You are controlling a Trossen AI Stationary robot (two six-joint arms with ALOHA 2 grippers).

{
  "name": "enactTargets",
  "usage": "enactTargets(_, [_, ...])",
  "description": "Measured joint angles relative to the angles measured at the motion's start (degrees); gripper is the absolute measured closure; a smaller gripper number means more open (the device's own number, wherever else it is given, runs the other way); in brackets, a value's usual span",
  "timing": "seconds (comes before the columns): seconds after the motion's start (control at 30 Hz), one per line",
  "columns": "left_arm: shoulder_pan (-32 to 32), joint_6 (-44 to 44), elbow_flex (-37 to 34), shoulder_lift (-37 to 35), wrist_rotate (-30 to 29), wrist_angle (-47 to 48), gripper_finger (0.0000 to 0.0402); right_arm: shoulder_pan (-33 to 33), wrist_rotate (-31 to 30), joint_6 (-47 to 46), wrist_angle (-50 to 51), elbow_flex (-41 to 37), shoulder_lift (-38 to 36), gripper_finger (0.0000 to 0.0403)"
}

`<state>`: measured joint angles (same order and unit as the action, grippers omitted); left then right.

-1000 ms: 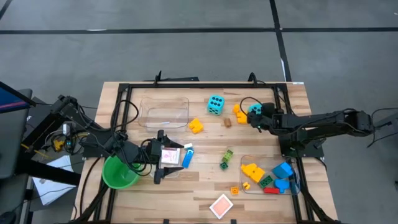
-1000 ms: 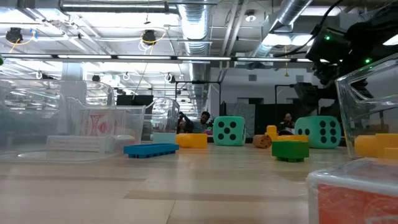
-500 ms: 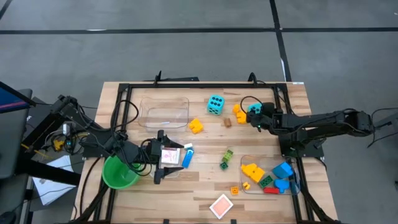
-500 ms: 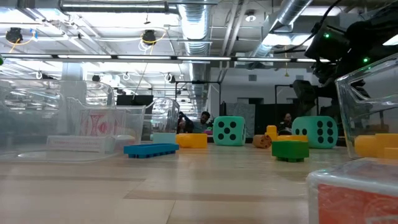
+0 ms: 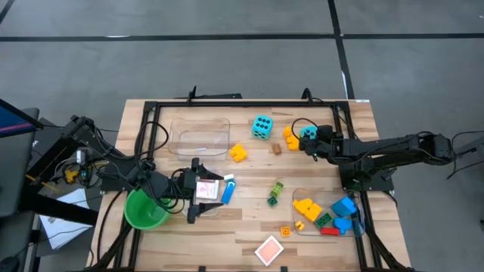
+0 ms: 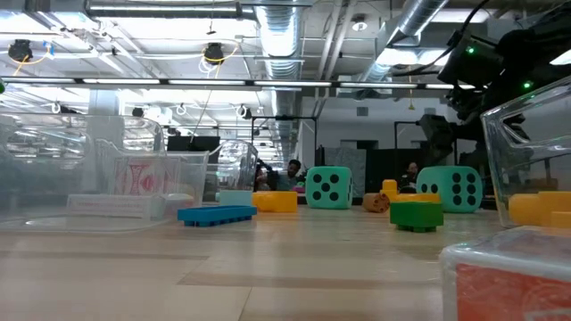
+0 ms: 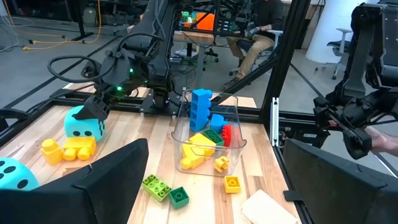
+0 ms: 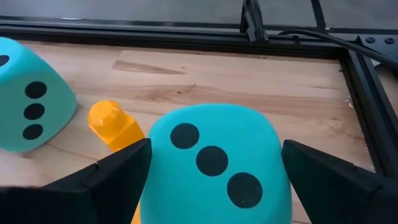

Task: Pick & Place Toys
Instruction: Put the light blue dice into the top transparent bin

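Observation:
A cyan die [image 5: 306,133] sits at the table's far right between the fingers of my right gripper [image 5: 311,139], which is shut on it; the die fills the right wrist view [image 8: 214,165]. The second cyan die [image 5: 262,126] stands to its left on the table. An orange-yellow brick [image 5: 290,138] lies between the two dice. My left gripper [image 5: 198,190] is open at the near left, its fingers high above a small clear bin with a red-and-white card [image 5: 207,189]. A blue brick [image 5: 228,190] lies beside that bin. My right gripper pinches the die by two opposite side faces [image 8: 155,186] between its two fingers. The fingers slant down from the table's right side. The die stays upright at table height [image 6: 449,189]; whether it is lifted clear I cannot tell.
A clear bin [image 5: 355,205] at the near right holds yellow, blue, green and red bricks. A larger clear bin [image 5: 200,136] stands at the far left and a green cup [image 5: 145,209] at the near left. A yellow brick [image 5: 238,153], green bricks [image 5: 275,193] and a card [image 5: 269,249] lie loose.
My right gripper has crept a little toward the table's left edge, and the cyan die between its fingers has shifted with it, staying upright.

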<state>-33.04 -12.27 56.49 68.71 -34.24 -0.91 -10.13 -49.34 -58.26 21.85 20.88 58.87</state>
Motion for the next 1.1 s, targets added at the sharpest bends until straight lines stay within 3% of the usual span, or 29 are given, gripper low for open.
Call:
enactTargets(0.53, [0.00, -0.04, 0.00, 0.00, 0.02, 0.00, 0.0032, -0.17, 2.59, 3.24, -0.90, -1.66, -0.11, 0.0050])
enactTargets(1.1, [0.00, -0.04, -0.02, 0.00, 0.00, -0.02, 0.0032, -0.79, 3.05, -0.41, -4.85, -3.54, -0.76, 0.0050])
